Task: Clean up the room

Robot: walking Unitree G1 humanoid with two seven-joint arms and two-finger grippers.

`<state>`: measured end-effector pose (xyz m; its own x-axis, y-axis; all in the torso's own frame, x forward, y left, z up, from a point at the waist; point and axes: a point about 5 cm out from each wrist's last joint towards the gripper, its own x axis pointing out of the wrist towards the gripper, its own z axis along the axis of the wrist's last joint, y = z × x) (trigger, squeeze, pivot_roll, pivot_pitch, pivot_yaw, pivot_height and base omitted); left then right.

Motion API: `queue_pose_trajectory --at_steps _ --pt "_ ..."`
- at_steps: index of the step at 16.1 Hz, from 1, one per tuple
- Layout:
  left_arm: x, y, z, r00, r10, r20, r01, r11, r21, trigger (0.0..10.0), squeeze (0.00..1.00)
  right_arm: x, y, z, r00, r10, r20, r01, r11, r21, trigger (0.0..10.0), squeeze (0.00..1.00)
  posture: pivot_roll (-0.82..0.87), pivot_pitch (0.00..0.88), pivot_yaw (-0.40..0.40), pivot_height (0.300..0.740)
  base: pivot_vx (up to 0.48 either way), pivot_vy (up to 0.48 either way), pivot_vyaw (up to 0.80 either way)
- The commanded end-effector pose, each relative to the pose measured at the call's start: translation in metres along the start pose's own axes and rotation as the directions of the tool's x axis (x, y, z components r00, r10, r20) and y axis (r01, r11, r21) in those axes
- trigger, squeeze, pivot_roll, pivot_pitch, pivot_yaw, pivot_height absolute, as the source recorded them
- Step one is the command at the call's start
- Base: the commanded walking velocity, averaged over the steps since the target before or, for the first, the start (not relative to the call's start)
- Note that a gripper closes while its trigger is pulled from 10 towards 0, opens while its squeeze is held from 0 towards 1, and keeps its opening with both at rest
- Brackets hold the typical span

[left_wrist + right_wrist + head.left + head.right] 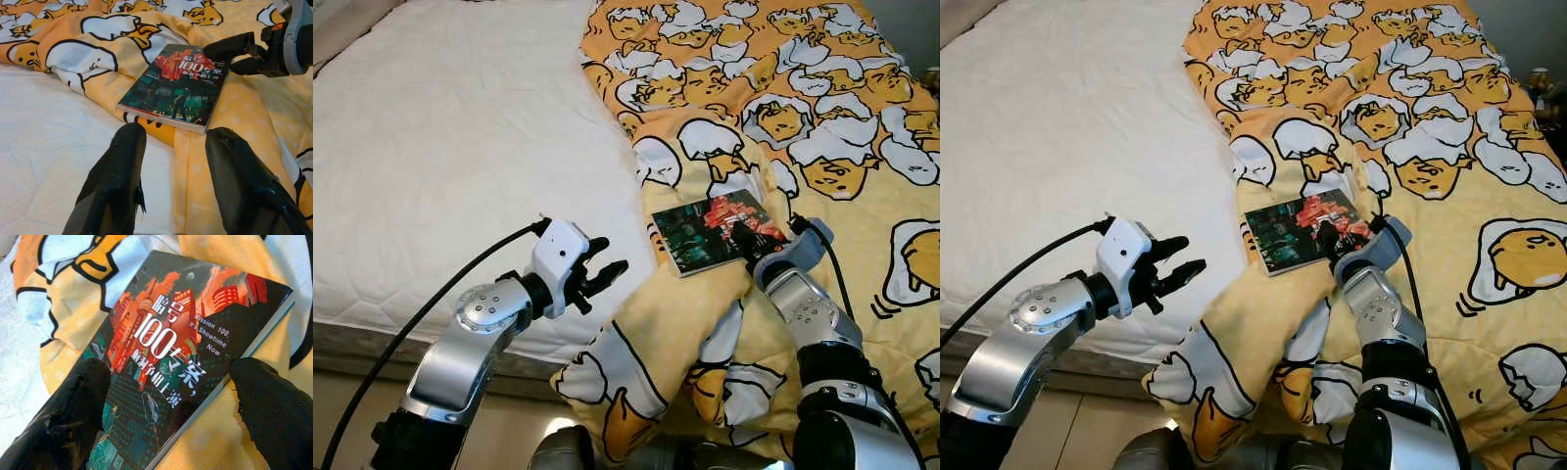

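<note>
A paperback book [717,233] lies flat, cover up, on the yellow egg-print duvet [822,117], close to where the duvet gives way to the bare white mattress [450,147]. Its long axis runs roughly crosswise to the robot, tilted a little. The right gripper [166,396] sits right over the cover, fingers spread apart, straddling the book. The left gripper [603,273] hovers open nearby over the mattress edge, pointing toward the book.

White quilted mattress [460,147], bare floor strip [352,401] below bed edge
</note>
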<state>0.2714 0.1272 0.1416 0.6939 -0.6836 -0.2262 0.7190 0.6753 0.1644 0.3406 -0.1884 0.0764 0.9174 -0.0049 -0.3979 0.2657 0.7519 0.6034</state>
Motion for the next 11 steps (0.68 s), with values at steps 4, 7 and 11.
queue_pose_trajectory --at_steps 4,7,11 --pt "-0.007 -0.004 -0.002 0.999 -0.026 -0.031 0.027 1.0 0.013 10.0 0.0 0.006 -0.012 -0.019 0.998 -0.041 -0.054 0.045 0.997 0.066 10.0 0.0 0.21 0.169 0.053 0.74 0.0 0.0 0.0" --pt "-0.016 -0.007 -0.004 0.998 -0.037 -0.056 0.038 0.999 0.013 10.0 0.0 0.007 -0.022 -0.023 0.995 -0.073 -0.063 0.079 0.992 0.103 10.0 0.0 0.24 0.185 0.061 0.74 0.0 0.0 0.0" --pt "-0.013 -0.009 -0.001 0.998 -0.043 -0.054 0.043 0.999 0.013 10.0 0.0 0.01 -0.02 -0.015 0.998 -0.062 -0.029 0.065 0.985 0.159 10.0 0.0 0.23 0.193 0.066 0.74 0.0 0.0 0.0"
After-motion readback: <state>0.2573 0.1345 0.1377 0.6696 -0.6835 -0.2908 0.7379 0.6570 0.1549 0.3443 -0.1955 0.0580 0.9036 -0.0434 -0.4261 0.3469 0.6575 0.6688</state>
